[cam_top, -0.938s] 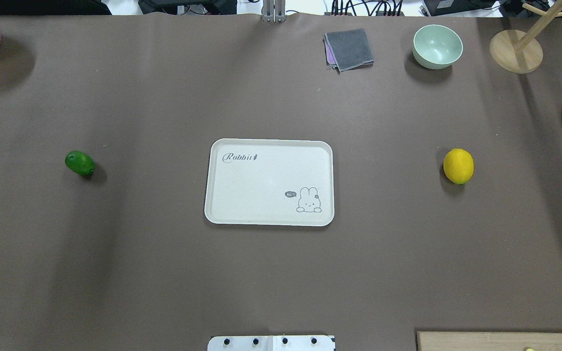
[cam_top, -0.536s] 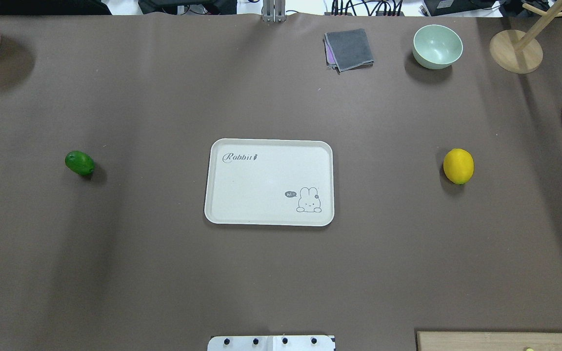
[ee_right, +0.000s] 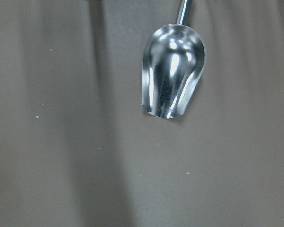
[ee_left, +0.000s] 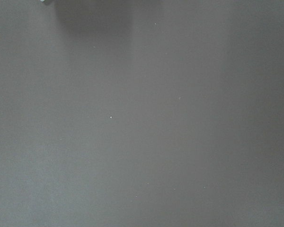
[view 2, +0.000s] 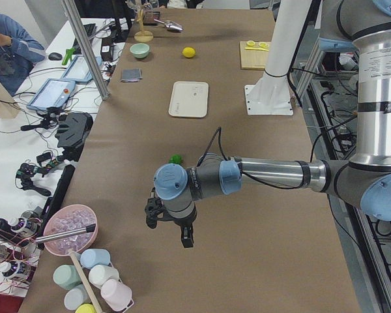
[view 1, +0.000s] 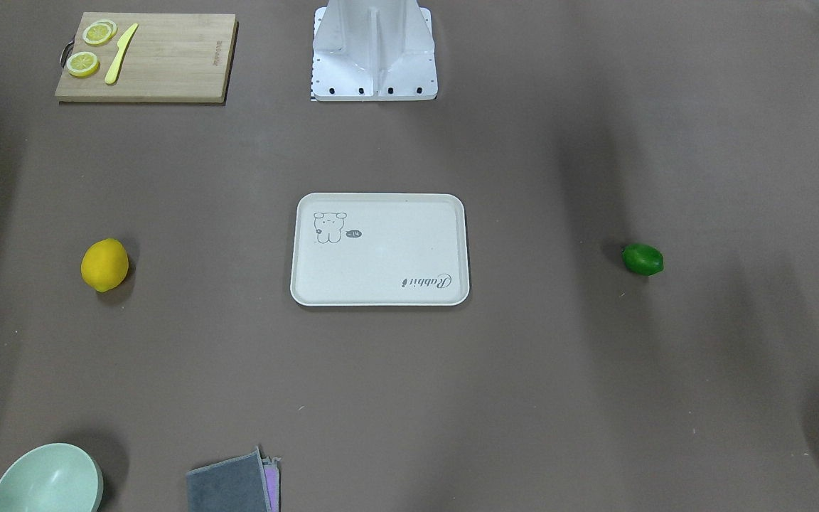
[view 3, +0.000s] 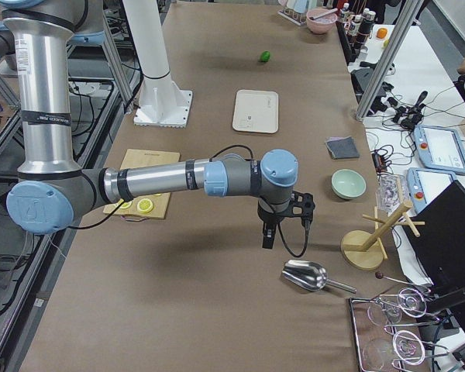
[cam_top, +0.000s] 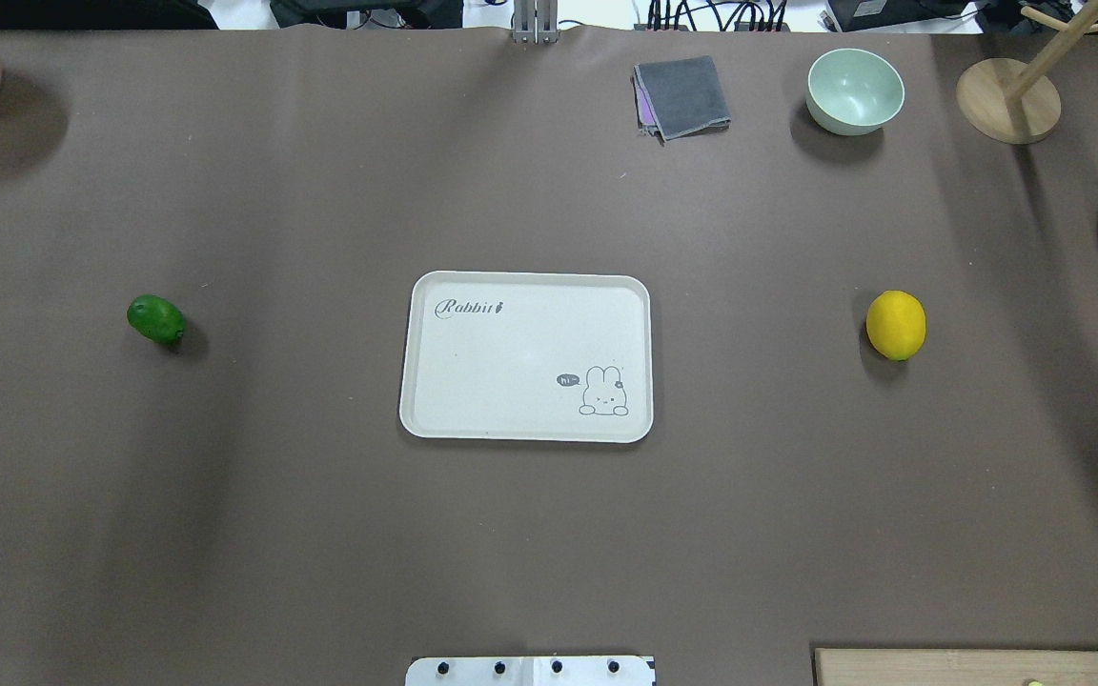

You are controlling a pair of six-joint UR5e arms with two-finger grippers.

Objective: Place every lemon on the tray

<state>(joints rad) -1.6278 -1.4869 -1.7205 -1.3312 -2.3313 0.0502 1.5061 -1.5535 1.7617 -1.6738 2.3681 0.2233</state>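
No visible change in overhead view: green lemon (cam_top: 155,318), yellow lemon (cam_top: 896,325), tray (cam_top: 511,353) unmoved.

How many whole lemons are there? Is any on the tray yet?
2. The yellow lemon lies to the robot's right of the tray, and the green lemon to its left. Neither is on the tray. None looks hidden.

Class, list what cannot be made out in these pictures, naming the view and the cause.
Left pincer: overhead view, out of frame.
Right pincer: overhead view, likewise out of frame.
Cutting board: overhead view, cut by the bottom edge.
Scoop: right wrist view, handle cut by the top edge.
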